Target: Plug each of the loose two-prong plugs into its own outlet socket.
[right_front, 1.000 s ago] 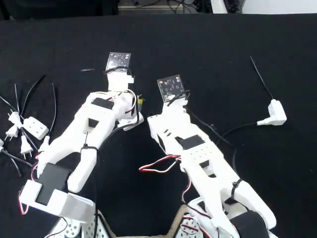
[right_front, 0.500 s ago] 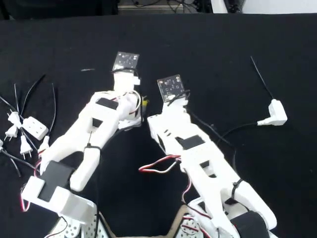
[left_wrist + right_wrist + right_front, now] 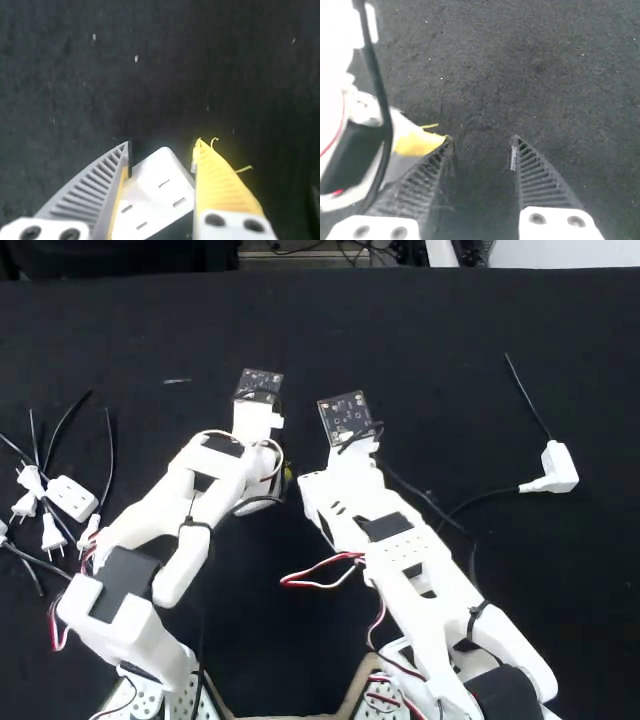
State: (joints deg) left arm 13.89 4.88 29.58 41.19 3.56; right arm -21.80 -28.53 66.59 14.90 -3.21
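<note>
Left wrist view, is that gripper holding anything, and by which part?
Yes: a white outlet block, pinched across its two opposite sides by the left gripper.

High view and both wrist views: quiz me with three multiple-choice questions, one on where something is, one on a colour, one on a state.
1. Where on the table does the white angled plug lie?
A far left edge; B right side; C centre, between the arms.
2. What colours are the jaws of the left gripper?
A both black; B one grey, one yellow; C both red.
3. How is the right gripper?
A shut on a plug; B shut on a cable; C open and empty.

Answers:
1 B, the high view shows it to the right of both arms.
2 B, the left wrist view shows them clamping a white socket block.
3 C, bare table shows between its jaws.
</note>
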